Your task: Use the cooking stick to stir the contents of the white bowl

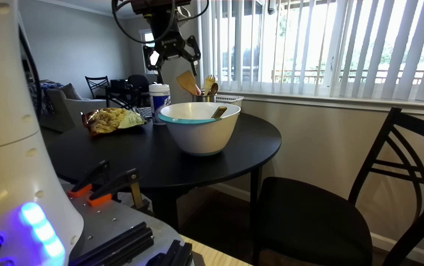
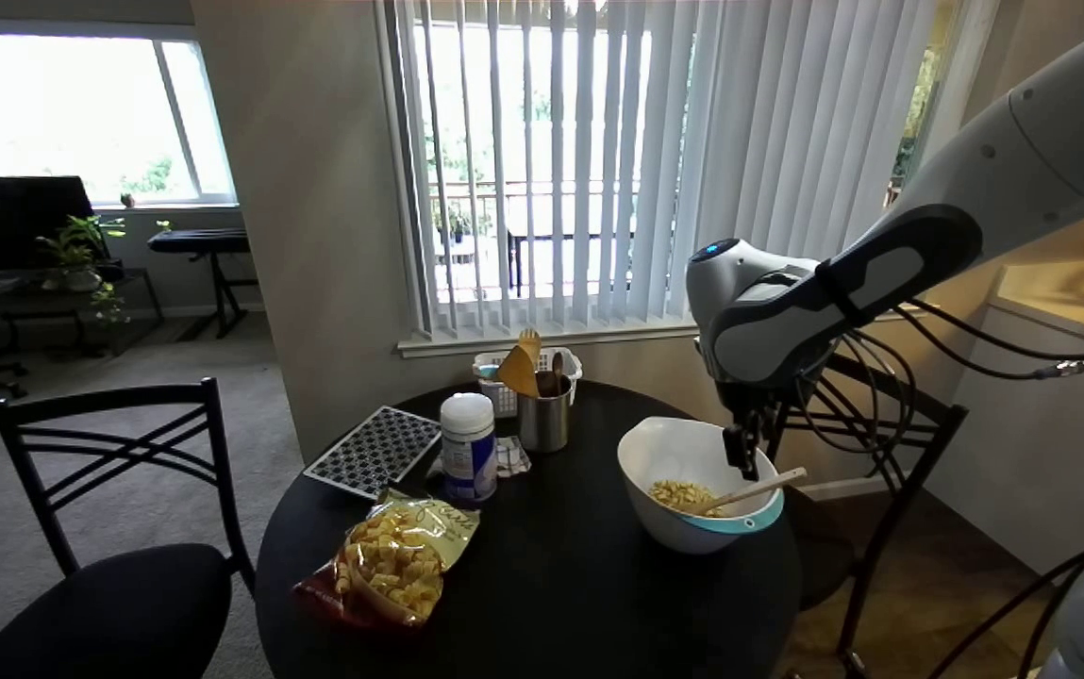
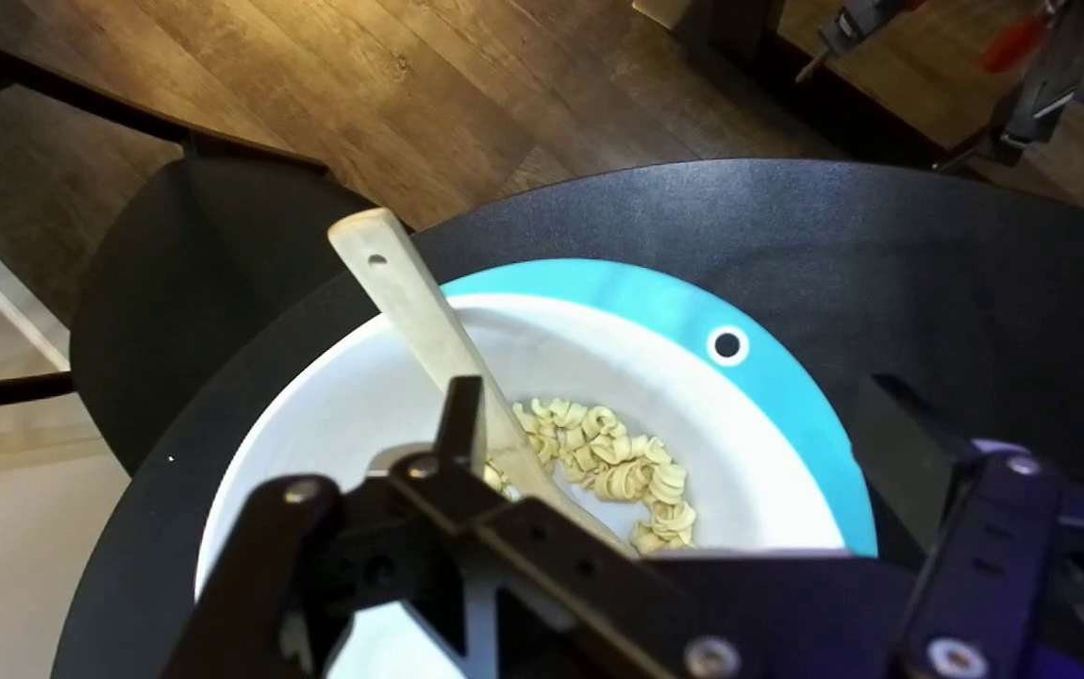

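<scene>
The white bowl [image 1: 202, 137] stands on the black round table; it also shows in an exterior view [image 2: 659, 517] and in the wrist view [image 3: 758, 471]. Its rim is partly turquoise. Pale curled pasta [image 3: 636, 471] lies at its bottom. The light wooden cooking stick [image 3: 433, 330] leans inside the bowl, its holed handle end sticking out over the rim [image 2: 757, 490]. In an exterior view only the handle end of the stick [image 1: 219, 112] shows. My gripper [image 1: 178, 74] is open and empty, pointing down above the bowl. In the wrist view one finger overlaps the stick; contact is not visible.
An open snack bag [image 2: 400, 566], a white-and-blue canister [image 2: 469, 448], a steel utensil holder [image 2: 542, 422], a white basket [image 2: 496, 398] and a patterned board [image 2: 376, 451] are on the table [image 2: 542, 585]. A black chair [image 1: 307, 218] stands beside it.
</scene>
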